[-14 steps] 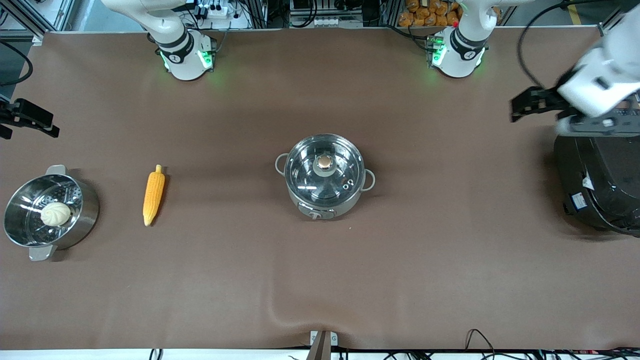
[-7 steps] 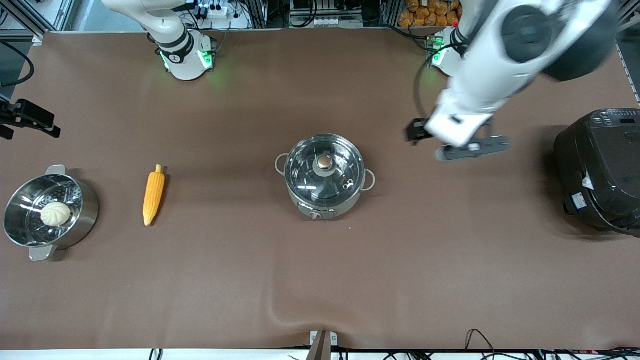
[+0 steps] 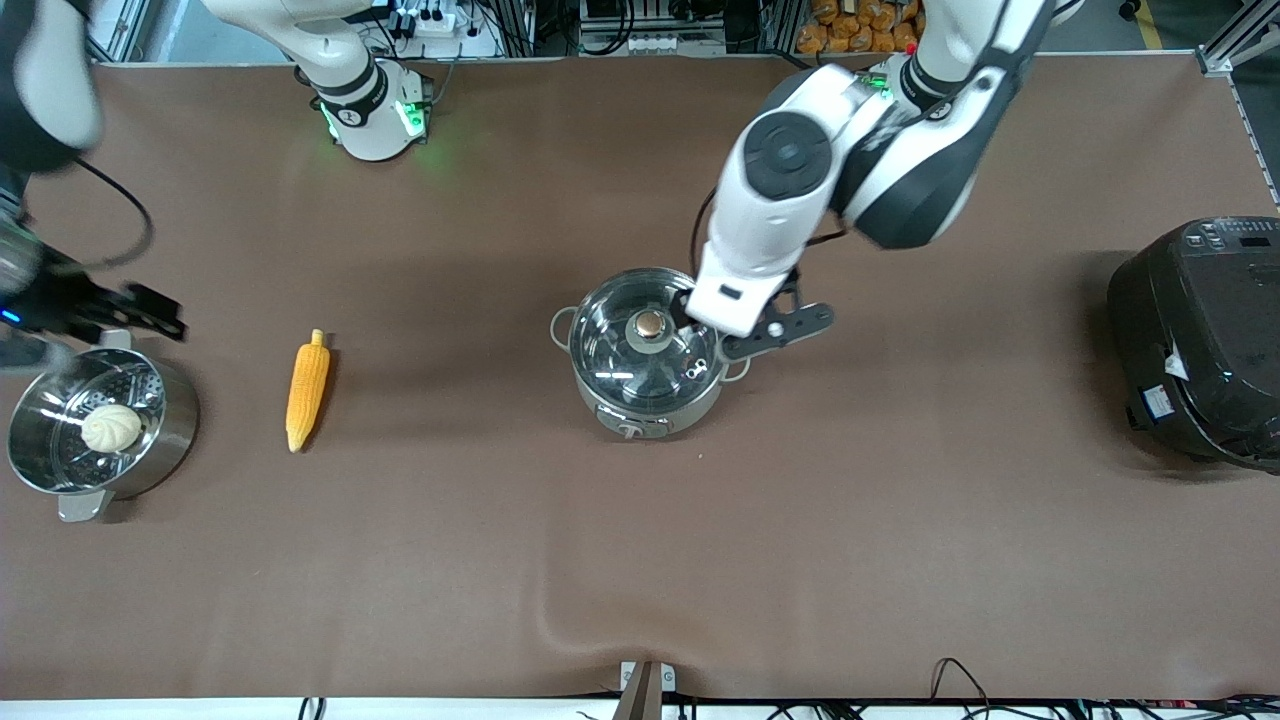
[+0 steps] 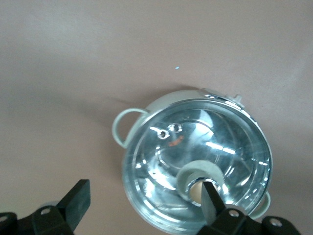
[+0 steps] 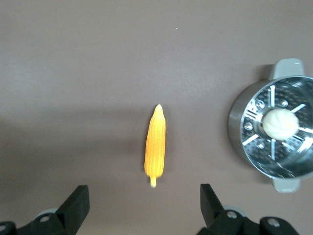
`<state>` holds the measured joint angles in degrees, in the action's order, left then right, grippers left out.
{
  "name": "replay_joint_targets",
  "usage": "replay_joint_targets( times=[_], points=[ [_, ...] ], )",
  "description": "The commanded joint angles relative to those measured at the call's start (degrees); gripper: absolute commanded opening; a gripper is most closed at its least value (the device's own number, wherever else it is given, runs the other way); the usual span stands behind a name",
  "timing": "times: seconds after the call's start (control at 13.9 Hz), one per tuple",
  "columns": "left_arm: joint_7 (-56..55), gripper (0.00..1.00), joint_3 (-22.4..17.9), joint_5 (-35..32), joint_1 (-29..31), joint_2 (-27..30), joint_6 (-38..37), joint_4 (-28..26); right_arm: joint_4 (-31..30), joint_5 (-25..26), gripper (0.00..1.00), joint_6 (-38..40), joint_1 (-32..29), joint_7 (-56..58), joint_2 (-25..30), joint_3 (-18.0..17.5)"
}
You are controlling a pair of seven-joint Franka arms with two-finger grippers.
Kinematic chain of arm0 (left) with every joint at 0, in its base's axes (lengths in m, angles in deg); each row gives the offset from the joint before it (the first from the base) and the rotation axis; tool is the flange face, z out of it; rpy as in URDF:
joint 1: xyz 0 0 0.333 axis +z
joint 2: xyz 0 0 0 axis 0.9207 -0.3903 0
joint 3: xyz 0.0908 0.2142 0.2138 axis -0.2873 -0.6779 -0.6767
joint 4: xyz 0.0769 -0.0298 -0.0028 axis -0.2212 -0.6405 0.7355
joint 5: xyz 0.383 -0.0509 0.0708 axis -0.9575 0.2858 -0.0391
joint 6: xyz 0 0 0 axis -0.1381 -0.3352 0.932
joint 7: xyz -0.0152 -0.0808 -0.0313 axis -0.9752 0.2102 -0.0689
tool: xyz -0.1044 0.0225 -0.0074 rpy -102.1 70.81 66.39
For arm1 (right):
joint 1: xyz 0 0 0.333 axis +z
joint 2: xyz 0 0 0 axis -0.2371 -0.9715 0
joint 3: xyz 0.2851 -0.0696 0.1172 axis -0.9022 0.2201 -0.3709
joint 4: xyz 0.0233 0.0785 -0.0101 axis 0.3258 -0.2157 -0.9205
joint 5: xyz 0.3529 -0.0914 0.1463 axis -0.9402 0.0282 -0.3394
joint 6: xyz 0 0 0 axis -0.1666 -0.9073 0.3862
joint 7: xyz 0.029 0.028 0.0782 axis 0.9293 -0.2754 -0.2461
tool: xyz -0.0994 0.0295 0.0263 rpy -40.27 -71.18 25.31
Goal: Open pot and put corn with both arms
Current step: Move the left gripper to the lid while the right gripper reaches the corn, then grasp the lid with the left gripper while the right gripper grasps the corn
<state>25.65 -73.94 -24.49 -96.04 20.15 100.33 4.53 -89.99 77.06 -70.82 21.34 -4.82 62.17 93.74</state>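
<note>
The steel pot (image 3: 648,352) stands mid-table, its glass lid on with the copper knob (image 3: 649,324) up. In the left wrist view the pot (image 4: 195,166) sits low in the frame. My left gripper (image 3: 742,335) hangs over the pot's rim toward the left arm's end, open and empty (image 4: 144,200); one finger (image 4: 210,198) shows in front of the knob. The corn (image 3: 307,392) lies on the table toward the right arm's end. My right gripper (image 3: 155,314) is open and empty (image 5: 144,203) above the table between corn (image 5: 155,145) and steamer.
A steel steamer pot (image 3: 178,412) with a white bun (image 3: 111,428) stands at the right arm's end, also in the right wrist view (image 5: 239,132). A big black rice cooker (image 3: 1200,340) stands at the left arm's end.
My left arm swung from over the rice cooker to over the pot's rim. My right arm came farther into view, its gripper moving toward the steamer and corn.
</note>
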Motion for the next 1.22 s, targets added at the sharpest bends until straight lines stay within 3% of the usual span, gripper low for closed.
replay_joint_targets(
  times=[0.0,0.07,0.22,0.43,0.72,1.01,1.08,1.15],
  points=[
    [-4.9,1.00,-0.8,-2.0,-4.2,-4.5,1.6,3.7,-15.7,0.9,1.00,-16.5,1.0,-0.4,1.8,1.1],
    [-5.8,1.00,-2.1,-1.9,-5.3,-5.6,1.7,4.8,-20.9,0.9,1.00,-23.4,1.1,-0.3,1.3,1.1],
    [-6.5,1.00,-4.6,-1.9,-8.5,-7.2,2.2,5.7,-25.5,0.8,1.00,-28.6,1.1,-0.7,-1.7,1.1],
    [-7.8,1.00,-8.5,-1.9,-13.4,-8.9,2.7,5.7,-26.2,0.6,1.00,-30.6,1.9,-2.2,-7.1,1.0],
    [-8.1,0.99,-9.0,-1.8,-14.5,-9.9,3.7,5.6,-27.2,0.1,1.00,-39.8,1.1,-2.3,-14.0,1.0],
    [-7.9,0.86,-9.0,-1.9,-15.2,-11.0,3.9,5.6,-27.1,0.0,1.00,-41.4,-0.4,-1.8,-16.5,0.8],
    [-7.8,0.82,-8.9,-1.8,-15.2,-11.1,3.9,5.5,-27.1,-0.2,0.98,-41.4,-0.4,-2.0,-16.8,0.8],
    [-7.8,0.77,-8.9,-1.8,-15.2,-11.2,3.9,5.5,-27.0,-0.4,0.86,-41.4,-0.4,-2.0,-17.1,0.7]
  ],
)
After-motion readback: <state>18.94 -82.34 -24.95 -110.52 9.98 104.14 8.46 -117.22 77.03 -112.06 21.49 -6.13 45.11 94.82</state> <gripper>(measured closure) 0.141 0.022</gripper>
